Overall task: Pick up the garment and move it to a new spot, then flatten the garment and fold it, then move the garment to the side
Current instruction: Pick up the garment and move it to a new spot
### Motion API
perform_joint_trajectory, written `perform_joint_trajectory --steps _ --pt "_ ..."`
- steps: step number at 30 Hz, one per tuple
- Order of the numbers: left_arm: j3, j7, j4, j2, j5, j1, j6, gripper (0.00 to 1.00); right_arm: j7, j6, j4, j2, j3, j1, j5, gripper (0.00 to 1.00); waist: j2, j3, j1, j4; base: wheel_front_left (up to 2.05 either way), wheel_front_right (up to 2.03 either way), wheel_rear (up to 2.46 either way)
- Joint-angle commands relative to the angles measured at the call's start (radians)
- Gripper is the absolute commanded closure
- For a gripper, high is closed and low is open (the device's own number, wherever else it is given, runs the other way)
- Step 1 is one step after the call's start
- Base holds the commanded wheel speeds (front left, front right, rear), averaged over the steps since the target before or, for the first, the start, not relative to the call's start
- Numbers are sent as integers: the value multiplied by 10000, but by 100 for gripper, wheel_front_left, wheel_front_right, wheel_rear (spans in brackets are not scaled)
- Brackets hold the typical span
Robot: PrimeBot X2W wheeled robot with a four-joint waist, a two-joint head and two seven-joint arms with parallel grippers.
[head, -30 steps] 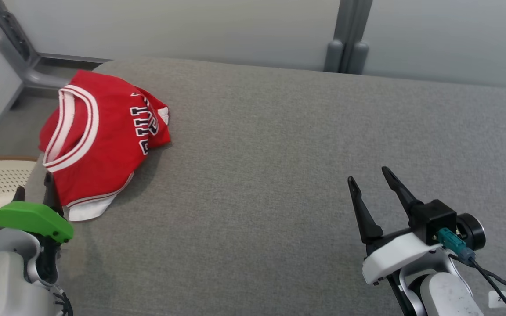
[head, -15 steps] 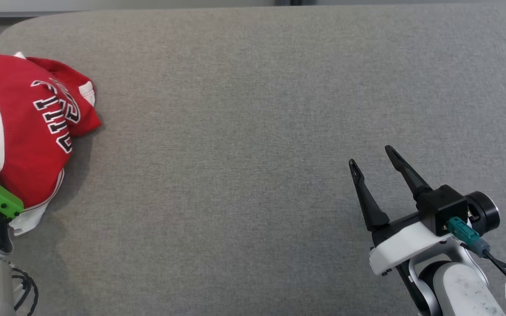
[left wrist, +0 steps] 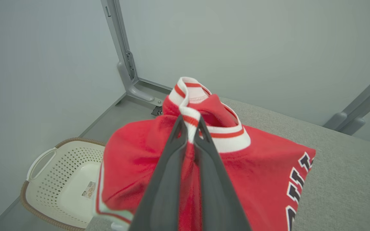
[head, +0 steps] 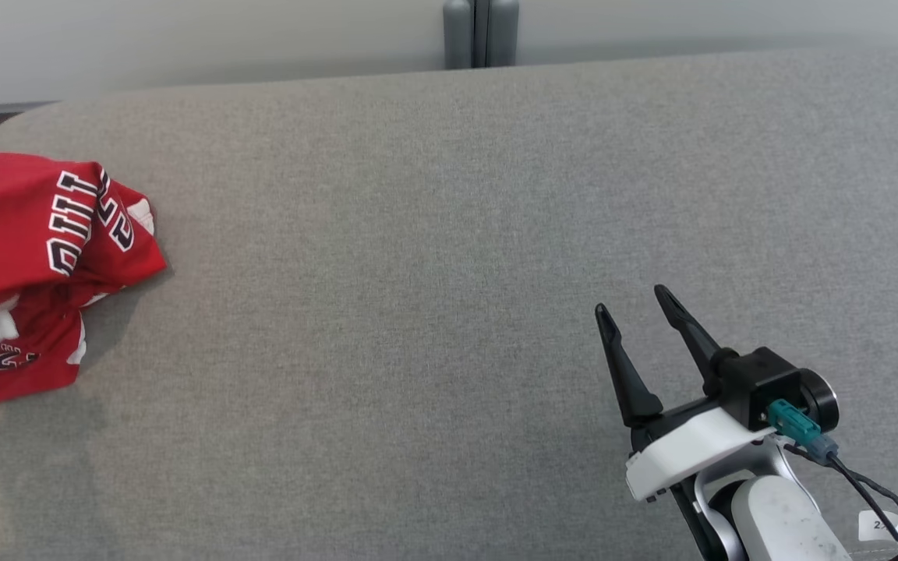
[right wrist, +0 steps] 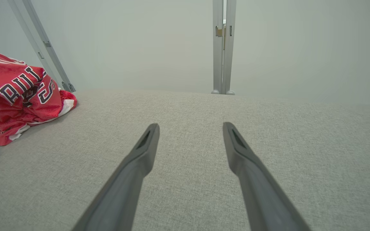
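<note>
Head camera: high above grey cushion (head: 449, 234), looking forward and down. Far edge and wall post (head: 480, 31) at top of view, red garment (head: 28, 257) cut by left edge, right gripper (head: 631, 300) at lower right.
Left wrist camera: very close, looking along left gripper (left wrist: 189, 119) into garment. Beyond it, wall corner and white basket (left wrist: 53, 179) on floor.
Right wrist camera: low over cushion, facing wall, same post straight ahead, garment far left.
All three views share garment and cushion.
</note>
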Motion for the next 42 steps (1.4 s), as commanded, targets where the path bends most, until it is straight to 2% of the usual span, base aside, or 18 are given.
perform_joint_trajectory --steps 1,7,15,23,28,33,40,41,42 --pt "-138 83 -286 125 98 -330 -128 100 -151 -3 149 9 -42 69 99 0 0 -1024 -1 -35 0 0 0" --pt "-1030 926 -1930 290 552 -1412 -407 100 -530 -3 583 39 -94 273 556 0 0 -1794 -1 -406 0 0 0" --pt "-1864 1158 -4084 -738 527 -2652 -474 100 -632 -3 768 38 17 209 703 0 0 -1825 -1 -1497 0 0 0" --pt "-2456 834 -4874 -2037 245 -2835 -431 100 -595 -3 758 39 136 -28 676 0 0 -1515 -1 -3028 0 0 0" --pt "-3182 575 -4732 -2912 373 -2216 -444 100 -677 -3 785 41 94 -88 747 0 0 -1302 -1 -3858 0 0 0" --pt "-3838 192 -3857 -3386 645 -1296 -358 100 -706 -3 865 45 273 -254 789 0 0 -1070 -1 -4507 0 0 0" --pt "-4810 -761 -2157 -3770 1138 315 -384 100 -738 -3 909 48 243 -233 710 0 0 -915 -1 -4703 0 0 0" --pt "-4934 -966 -1901 -3842 1149 604 -406 60 -720 -3 921 48 253 -234 704 0 0 -917 -1 -4667 0 0 0" --pt "-4934 -1199 -1749 -3946 1003 859 -412 28 -714 -3 919 46 248 -229 706 0 0 -918 -1 -4615 0 0 0"
